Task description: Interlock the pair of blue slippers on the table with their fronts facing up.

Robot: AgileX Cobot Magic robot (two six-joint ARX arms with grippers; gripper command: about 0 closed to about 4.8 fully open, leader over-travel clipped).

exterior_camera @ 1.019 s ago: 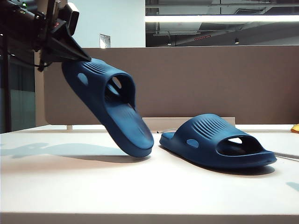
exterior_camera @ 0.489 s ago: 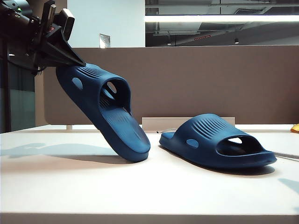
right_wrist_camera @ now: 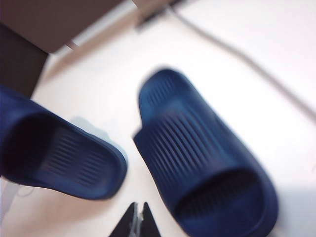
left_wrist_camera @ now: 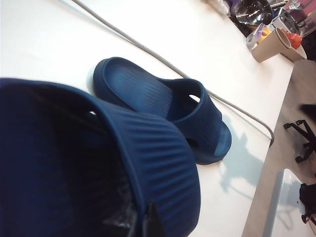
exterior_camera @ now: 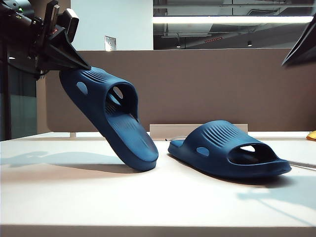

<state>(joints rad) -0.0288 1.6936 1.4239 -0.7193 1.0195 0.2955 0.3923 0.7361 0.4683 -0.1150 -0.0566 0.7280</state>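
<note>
Left gripper (exterior_camera: 74, 58) sits high at the left of the exterior view, its fingers pinched on the toe end of the raised slipper (exterior_camera: 111, 116). That slipper hangs tilted, strap toward the gripper, heel end down and touching the surface (exterior_camera: 74, 197). Compared with a second ago it has shifted slightly left and turned a bit, so more of the ribbed footbed shows; the heel contact spot is nearly the same, and since half a second ago it has hardly changed. In the left wrist view the held slipper (left_wrist_camera: 98, 168) fills the near field, ribbed strap close to the lens, one dark fingertip (left_wrist_camera: 153, 224) showing at the frame edge.

Right gripper (right_wrist_camera: 138, 222) is new in the exterior view: a dark wedge (exterior_camera: 301, 47) now pokes in at the upper right corner, where neither earlier frame had anything (its shadow also falls on the surface at the right). Its fingers are pressed together, empty, above and well apart from the second slipper (exterior_camera: 229, 150).

Second slipper lies flat on the surface, sole down, strap up, just beside the raised one's heel, unmoved. The right wrist view is blurred but shows both slippers (right_wrist_camera: 202, 158). A grey cable (left_wrist_camera: 217, 96) runs across the surface behind the flat slipper. Brown divider panel (exterior_camera: 222, 84) stands behind.
</note>
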